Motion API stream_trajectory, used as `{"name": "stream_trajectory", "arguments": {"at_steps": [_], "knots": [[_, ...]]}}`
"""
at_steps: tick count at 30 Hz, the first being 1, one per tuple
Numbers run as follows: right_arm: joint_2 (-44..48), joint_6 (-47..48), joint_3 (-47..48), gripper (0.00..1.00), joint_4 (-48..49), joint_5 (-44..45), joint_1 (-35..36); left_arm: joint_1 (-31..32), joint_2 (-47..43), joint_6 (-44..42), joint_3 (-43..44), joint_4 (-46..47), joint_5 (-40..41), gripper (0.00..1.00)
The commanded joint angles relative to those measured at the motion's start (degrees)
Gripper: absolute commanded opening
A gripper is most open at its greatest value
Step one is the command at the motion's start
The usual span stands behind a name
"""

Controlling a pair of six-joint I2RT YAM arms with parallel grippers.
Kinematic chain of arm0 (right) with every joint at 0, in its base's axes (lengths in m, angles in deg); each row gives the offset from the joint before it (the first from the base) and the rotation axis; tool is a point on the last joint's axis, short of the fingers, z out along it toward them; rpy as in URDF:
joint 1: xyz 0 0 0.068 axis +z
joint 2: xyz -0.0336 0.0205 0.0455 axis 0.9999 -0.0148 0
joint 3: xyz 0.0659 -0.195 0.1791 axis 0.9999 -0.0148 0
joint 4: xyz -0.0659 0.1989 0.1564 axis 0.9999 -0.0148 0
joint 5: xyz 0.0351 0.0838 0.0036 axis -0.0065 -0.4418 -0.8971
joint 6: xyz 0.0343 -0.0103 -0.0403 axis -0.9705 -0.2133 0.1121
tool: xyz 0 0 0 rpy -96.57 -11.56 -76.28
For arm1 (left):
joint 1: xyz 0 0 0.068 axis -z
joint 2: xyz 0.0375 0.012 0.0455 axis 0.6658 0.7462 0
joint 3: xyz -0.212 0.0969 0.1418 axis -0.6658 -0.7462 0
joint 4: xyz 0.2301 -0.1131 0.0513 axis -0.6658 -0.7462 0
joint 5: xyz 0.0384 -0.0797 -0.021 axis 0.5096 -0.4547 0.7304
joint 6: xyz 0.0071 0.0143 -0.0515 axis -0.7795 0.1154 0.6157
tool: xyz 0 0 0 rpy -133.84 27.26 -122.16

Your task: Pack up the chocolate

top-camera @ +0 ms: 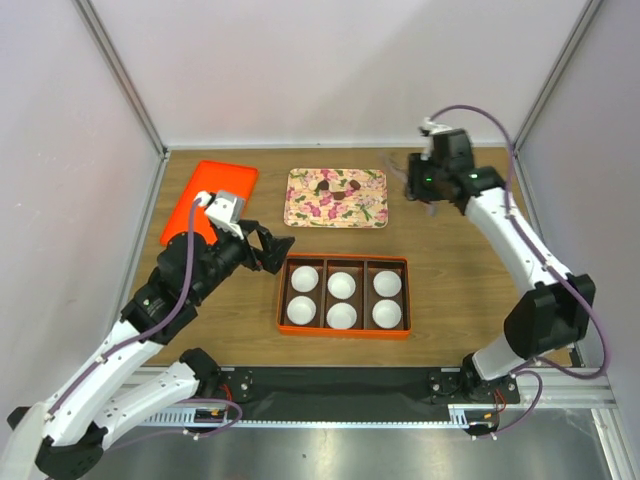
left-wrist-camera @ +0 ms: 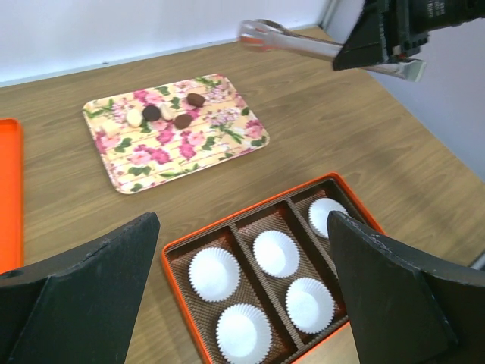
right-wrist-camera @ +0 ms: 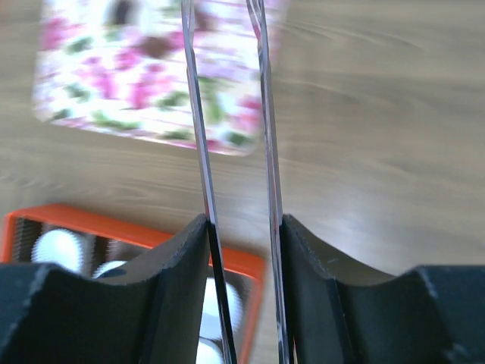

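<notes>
Several small dark chocolate point(top-camera: 326, 185) point(left-wrist-camera: 183, 120) lumps lie on a floral tray point(top-camera: 337, 210) point(left-wrist-camera: 220, 148) at the back middle of the table. In the right wrist view the chocolate point(right-wrist-camera: 155, 47) is a dark blur. My right gripper point(top-camera: 422, 187) point(right-wrist-camera: 242, 224) hovers just right of the tray, shut on a pair of metal tongs point(left-wrist-camera: 303, 47) point(right-wrist-camera: 201, 114). Both tong arms touch the finger pads and point toward the tray. My left gripper point(top-camera: 275, 248) point(left-wrist-camera: 242, 220) is wide open and holds nothing, above the left end of the orange box point(top-camera: 345, 262) point(left-wrist-camera: 250, 208).
The orange box point(right-wrist-camera: 76, 216) holds several white paper cups point(top-camera: 342, 286) point(left-wrist-camera: 276, 252) in three compartments, none with anything in it. A flat orange lid point(top-camera: 210, 200) point(left-wrist-camera: 7, 197) lies at the back left. White walls enclose the table on three sides.
</notes>
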Motion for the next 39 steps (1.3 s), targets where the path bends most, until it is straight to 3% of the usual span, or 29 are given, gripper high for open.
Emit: {"name": "stream_trajectory", "arguments": {"at_steps": [1,5,11,29,39], "knots": [[-5.5,1.4,3.7,0.46,9.6,3.1,6.5,0.2,-1.8,-2.0,-1.1,0.3,3.9,1.0],[-10.8,8.2,5.3,0.45,12.4,7.7,11.9,0.2,-2.8,-2.2,-1.8,0.9,5.5,1.0],[-13.9,13.6,5.0,0.43,14.2,8.3,12.4,0.2,-3.5,-2.2,-2.4,1.7,6.8,1.0],[-18.3,17.9,2.1,0.42,17.1,9.6,11.0,0.2,-2.5,-1.7,-2.7,1.9,6.1,1.0],[-22.3,19.1,2.5,0.44,16.5,6.0,9.5,0.2,-2.1,-1.6,-2.5,1.8,6.1,1.0]]}}
